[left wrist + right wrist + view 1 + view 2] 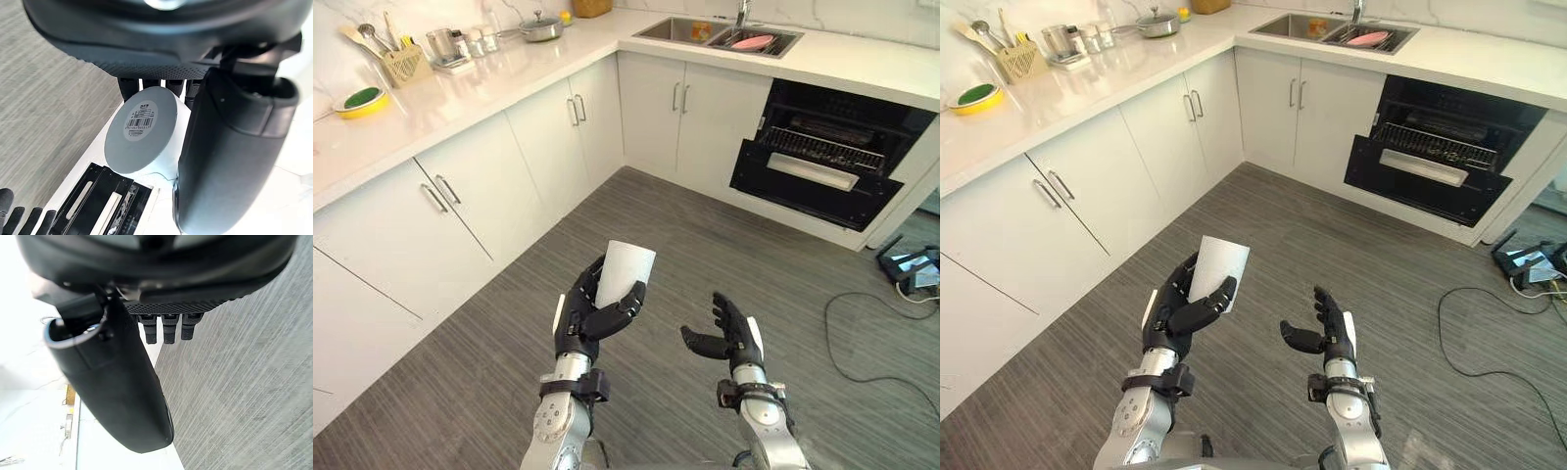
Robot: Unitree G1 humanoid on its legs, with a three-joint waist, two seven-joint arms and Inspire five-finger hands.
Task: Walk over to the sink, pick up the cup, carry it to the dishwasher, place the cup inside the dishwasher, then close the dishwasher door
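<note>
Left hand (579, 321) around plain white cup (628, 266), barcode label (141, 119) underneath.

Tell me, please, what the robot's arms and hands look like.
Both arms are silver-grey with rounded joint housings: the left arm and the right arm. A black band rings each wrist. The left robot hand and the right robot hand are dark, with segmented fingers and a white strip along the outer edge.
</note>
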